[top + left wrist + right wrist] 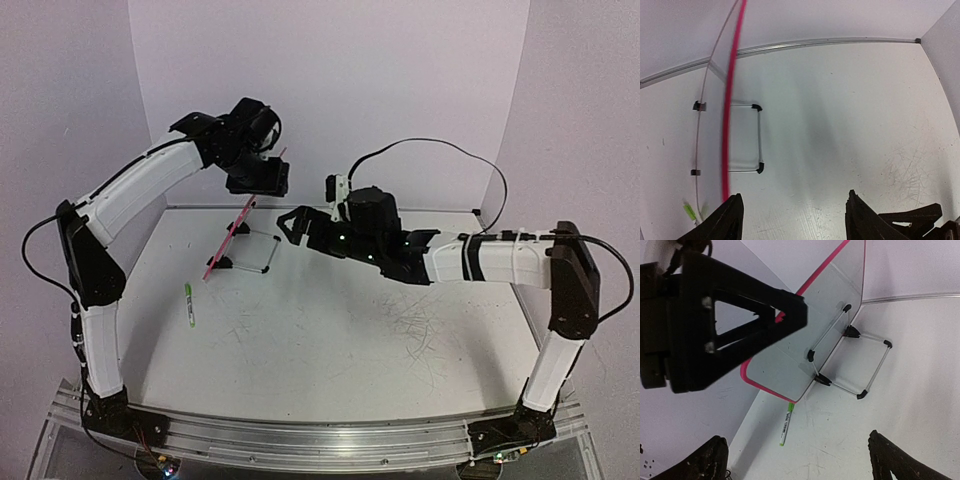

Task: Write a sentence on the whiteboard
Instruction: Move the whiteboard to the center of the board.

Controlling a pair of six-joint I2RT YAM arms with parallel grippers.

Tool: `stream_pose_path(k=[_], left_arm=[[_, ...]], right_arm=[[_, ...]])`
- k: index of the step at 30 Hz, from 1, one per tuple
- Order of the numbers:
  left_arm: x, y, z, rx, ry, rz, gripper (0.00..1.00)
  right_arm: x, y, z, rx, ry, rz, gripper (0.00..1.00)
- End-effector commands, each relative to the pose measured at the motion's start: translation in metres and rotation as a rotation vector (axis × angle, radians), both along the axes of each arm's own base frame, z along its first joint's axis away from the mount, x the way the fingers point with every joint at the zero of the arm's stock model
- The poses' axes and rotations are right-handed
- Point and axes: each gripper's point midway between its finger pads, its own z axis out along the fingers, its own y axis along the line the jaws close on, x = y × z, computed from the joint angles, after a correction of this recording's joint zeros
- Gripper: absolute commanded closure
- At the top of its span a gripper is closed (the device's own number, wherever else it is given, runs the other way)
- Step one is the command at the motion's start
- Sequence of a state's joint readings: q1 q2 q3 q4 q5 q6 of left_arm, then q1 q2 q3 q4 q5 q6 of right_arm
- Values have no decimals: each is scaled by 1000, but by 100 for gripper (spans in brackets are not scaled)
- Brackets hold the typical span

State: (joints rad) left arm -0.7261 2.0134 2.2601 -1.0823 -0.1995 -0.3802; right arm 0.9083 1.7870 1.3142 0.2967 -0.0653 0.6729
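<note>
The whiteboard (225, 243) stands tilted on its black wire stand (262, 252) at the back left of the table, showing edge-on as a pink line. My left gripper (262, 188) hangs open just above its top edge, touching nothing. In the left wrist view the pink rim (729, 110) runs down the left, outside the open left gripper (792, 207). My right gripper (287, 224) is open just right of the board. The right wrist view shows the board's grey back (785, 365) beyond the open right gripper (796, 440). The sentence is hidden, since the writing face is turned away.
A green marker (189, 303) lies on the table left of the board's foot, also seen as a marker (785, 427) below the board's lower corner. Grey scratch marks (415, 325) cover the table on the right. Walls close in at the back and sides.
</note>
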Motion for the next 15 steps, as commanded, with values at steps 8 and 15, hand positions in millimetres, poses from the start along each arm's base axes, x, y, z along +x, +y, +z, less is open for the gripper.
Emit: stream_pose_path(k=[8,15], left_arm=[[36,172,57,-37,-169,306,23],[48,240,-40,-197,-22,422,22]], right_arm=[[18,70,11,99,-19,-54,2],[-1,111,10,88,-77,-60,2]])
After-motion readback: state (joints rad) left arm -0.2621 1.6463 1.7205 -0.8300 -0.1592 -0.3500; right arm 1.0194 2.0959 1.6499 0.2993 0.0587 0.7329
